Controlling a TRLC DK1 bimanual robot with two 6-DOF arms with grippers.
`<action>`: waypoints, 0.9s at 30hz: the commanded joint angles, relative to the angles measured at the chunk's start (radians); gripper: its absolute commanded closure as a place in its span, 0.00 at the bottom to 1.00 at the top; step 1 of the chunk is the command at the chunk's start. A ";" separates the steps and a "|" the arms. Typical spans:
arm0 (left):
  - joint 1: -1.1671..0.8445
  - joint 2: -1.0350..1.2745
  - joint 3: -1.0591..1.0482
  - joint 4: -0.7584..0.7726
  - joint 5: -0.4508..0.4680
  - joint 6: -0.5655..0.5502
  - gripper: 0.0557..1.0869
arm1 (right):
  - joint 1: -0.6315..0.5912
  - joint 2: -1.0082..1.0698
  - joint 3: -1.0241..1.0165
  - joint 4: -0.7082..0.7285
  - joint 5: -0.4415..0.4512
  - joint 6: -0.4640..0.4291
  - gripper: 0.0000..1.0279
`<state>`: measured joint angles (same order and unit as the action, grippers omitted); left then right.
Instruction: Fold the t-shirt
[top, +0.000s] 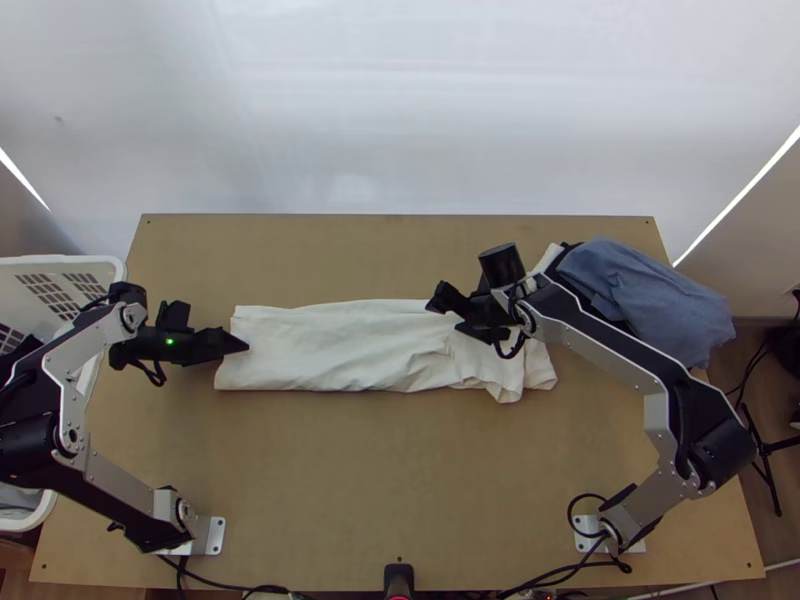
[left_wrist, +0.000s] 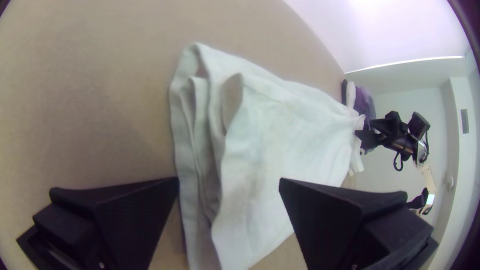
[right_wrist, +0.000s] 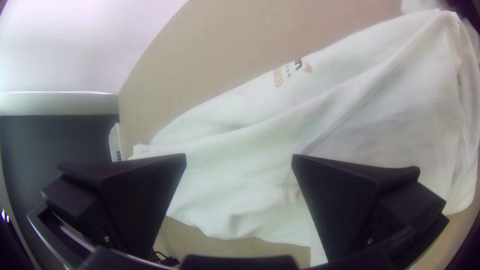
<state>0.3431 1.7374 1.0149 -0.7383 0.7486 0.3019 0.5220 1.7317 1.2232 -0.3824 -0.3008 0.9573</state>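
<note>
The cream-white t-shirt (top: 340, 345) lies as a long folded strip across the middle of the table, its right end loosely bunched. At the strip's left end is my left gripper (top: 246, 346). In the left wrist view this gripper (left_wrist: 229, 182) stands open, with layered edges of the shirt (left_wrist: 280, 135) between and beyond its fingers. My right gripper (top: 443, 312) is over the right part of the shirt. In the right wrist view the right gripper (right_wrist: 239, 160) is open above the shirt (right_wrist: 240, 185), which has small print near one edge.
A blue-grey cloth pile (top: 650, 300) with black and white pieces lies at the table's back right, beneath the right arm. A white basket (top: 110, 268) stands by the left edge. Bare table (top: 400, 470) stretches in front of the shirt.
</note>
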 joint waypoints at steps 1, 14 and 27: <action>-0.030 0.030 0.017 0.048 -0.026 -0.029 0.05 | -0.004 -0.024 -0.008 0.000 -0.003 -0.003 0.05; -0.067 -0.064 -0.062 0.229 0.029 -0.234 0.97 | -0.033 -0.057 -0.028 -0.001 -0.011 -0.006 0.10; 0.402 0.024 0.094 0.094 0.028 -0.133 0.97 | -0.238 -0.251 -0.139 -0.026 -0.075 -0.015 0.10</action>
<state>0.5217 1.6966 1.0187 -0.5705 0.7784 0.0895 0.3698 1.5673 1.1439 -0.3969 -0.3492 0.9489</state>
